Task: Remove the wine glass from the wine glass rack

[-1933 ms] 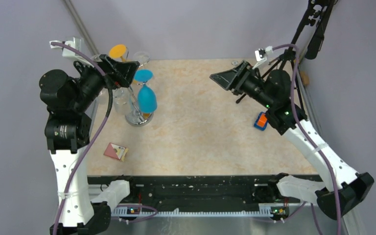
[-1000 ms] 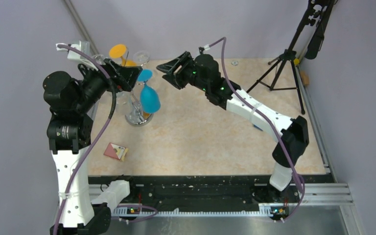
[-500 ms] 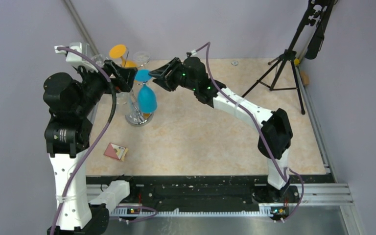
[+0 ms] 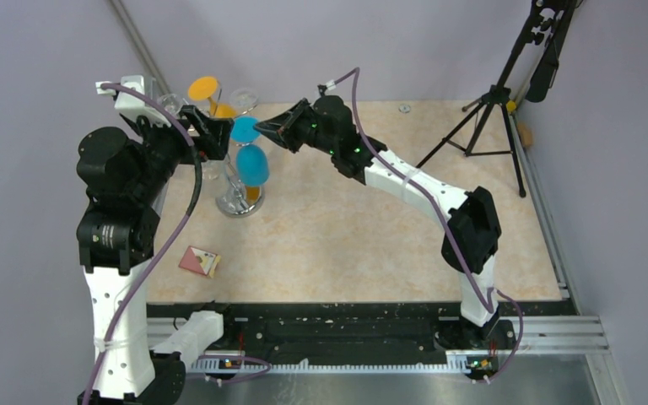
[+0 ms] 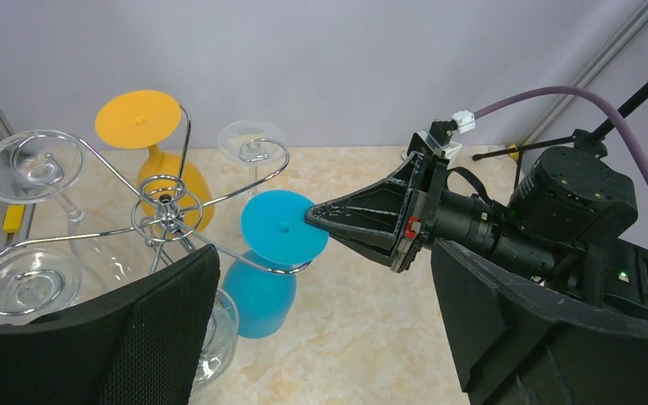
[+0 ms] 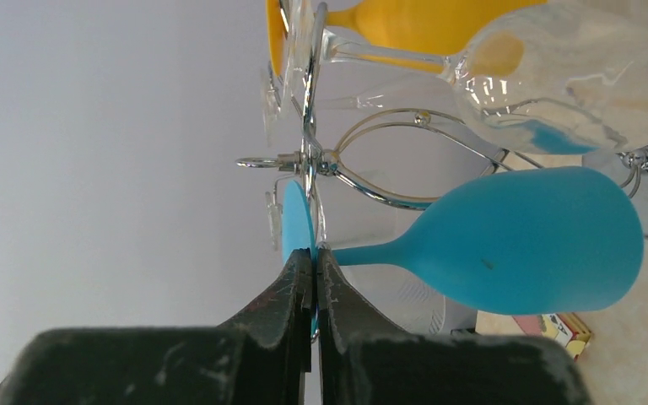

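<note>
Now the right gripper (image 6: 312, 253), open a moment ago, pinches the foot rim of the blue wine glass (image 6: 523, 240), hanging on the wine glass rack (image 4: 238, 205) upper left in the top view, so lifting off can begin; the left gripper (image 5: 325, 333) is spread wide.

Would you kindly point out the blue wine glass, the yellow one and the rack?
blue wine glass (image 5: 280, 228), left wrist view, its foot.
yellow wine glass (image 5: 137, 119), left wrist view, its foot.
wine glass rack (image 5: 166, 202), left wrist view, central hub.
</note>
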You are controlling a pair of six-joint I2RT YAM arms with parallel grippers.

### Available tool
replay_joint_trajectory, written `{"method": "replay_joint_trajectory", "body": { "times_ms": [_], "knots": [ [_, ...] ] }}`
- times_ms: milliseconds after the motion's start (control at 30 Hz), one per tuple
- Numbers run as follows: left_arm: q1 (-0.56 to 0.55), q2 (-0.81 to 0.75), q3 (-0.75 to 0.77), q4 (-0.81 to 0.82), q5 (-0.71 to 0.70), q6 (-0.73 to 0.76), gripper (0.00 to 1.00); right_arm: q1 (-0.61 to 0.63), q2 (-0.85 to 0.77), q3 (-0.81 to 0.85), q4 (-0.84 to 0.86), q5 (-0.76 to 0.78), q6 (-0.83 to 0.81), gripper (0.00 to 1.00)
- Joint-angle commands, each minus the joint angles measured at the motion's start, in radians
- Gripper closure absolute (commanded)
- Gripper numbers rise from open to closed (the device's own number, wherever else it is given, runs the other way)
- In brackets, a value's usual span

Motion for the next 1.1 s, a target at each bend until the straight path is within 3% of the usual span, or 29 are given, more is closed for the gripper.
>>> {"method": "replay_joint_trajectory", "body": {
  "times_ms": [0,167,300,667,1067],
  "knots": [
    [-0.006,-0.014,0.028,0.011,-0.026,0.019,0.01,0.025,-0.041,0.059,-0.006,0.043,-0.040,1.00],
    [-0.009,-0.018,0.025,0.008,-0.039,0.021,0.01,0.029,-0.074,0.049,-0.039,0.069,-0.026,1.00],
    [-0.011,-0.019,0.024,0.009,-0.044,0.023,0.01,0.032,-0.092,0.084,-0.160,0.086,-0.030,1.00],
    [-0.011,-0.019,0.021,0.008,-0.050,0.017,0.01,0.053,-0.078,0.167,-0.267,0.031,-0.022,1.00],
    [-0.011,-0.021,0.018,0.009,-0.053,0.013,0.01,0.085,-0.069,0.172,-0.203,0.045,-0.042,1.00]
  ]
}}
